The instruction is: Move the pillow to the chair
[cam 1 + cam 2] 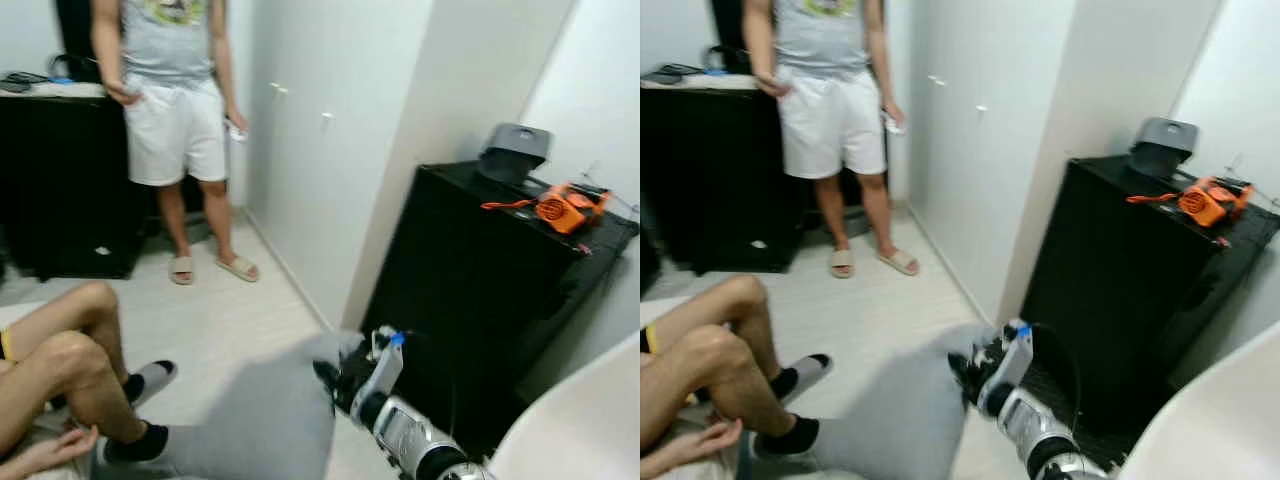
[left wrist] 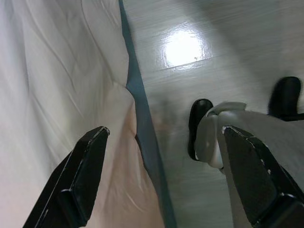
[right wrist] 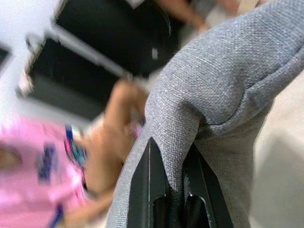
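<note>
A grey fabric pillow [image 1: 265, 415] hangs low in front of me, above the pale floor. My right gripper [image 1: 335, 385] is shut on its upper right corner; the right wrist view shows the black fingers [image 3: 156, 190] pinching a fold of the grey pillow [image 3: 213, 90]. My left gripper [image 2: 164, 156] stands open beside a white sheet [image 2: 52, 104], above the floor, with nothing between its fingers. A white curved surface [image 1: 580, 430] sits at the lower right; I cannot tell whether it is the chair.
A seated person's bare legs [image 1: 70, 370] with black socks reach in from the left. Another person [image 1: 180, 120] in white shorts stands at the back. A black cabinet [image 1: 480, 290] with an orange tool [image 1: 565, 208] stands on the right, white doors [image 1: 320, 150] to the left of it.
</note>
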